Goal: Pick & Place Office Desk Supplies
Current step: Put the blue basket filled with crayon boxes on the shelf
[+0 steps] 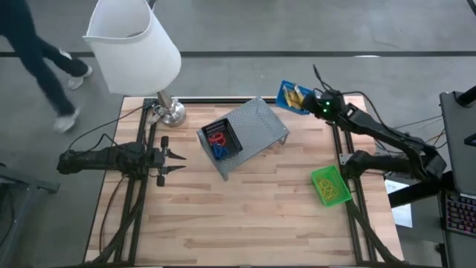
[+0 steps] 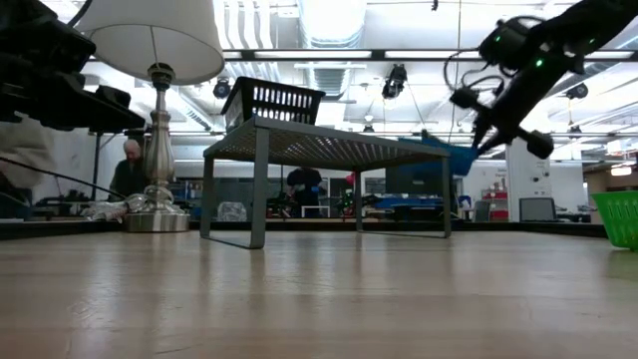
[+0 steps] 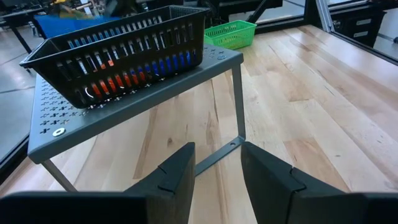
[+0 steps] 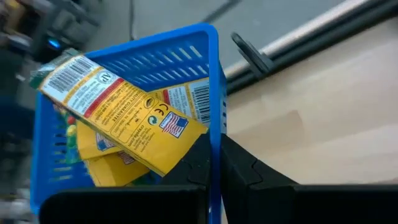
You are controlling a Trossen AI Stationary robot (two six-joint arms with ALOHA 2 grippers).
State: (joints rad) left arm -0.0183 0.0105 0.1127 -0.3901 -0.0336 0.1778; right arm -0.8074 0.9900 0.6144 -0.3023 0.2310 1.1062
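Observation:
My right gripper point(image 1: 309, 104) is shut on the blue bin point(image 1: 292, 97), above the table's far right corner. Yellow oblong packets point(image 4: 118, 106) with dark print lie in the bin. The black bin point(image 1: 222, 140) stands on a grey perforated metal riser point(image 1: 256, 123) at the table's middle. Red loops point(image 3: 118, 81) and blue loops point(image 3: 165, 65) lie inside the black bin. The green bin point(image 1: 329, 186) rests on its base near the right edge. My left gripper point(image 3: 217, 168) is open at the table's left, pointing at the riser and touching nothing. My right gripper pinches one side wall of the blue bin near its rim point(image 4: 214, 124), with one finger point(image 4: 193, 165) inside the bin and the other outside. It comes from the table's right. The low view shows the blue bin point(image 2: 454, 157) lifted clear of the table and tilted.
A white-shaded lamp point(image 1: 134, 45) stands with its metal base point(image 1: 169, 112) at the far left corner. Bare wood lies along the near half of the table point(image 1: 245, 223). A person point(image 1: 44, 59) walks on the floor beyond the far left corner.

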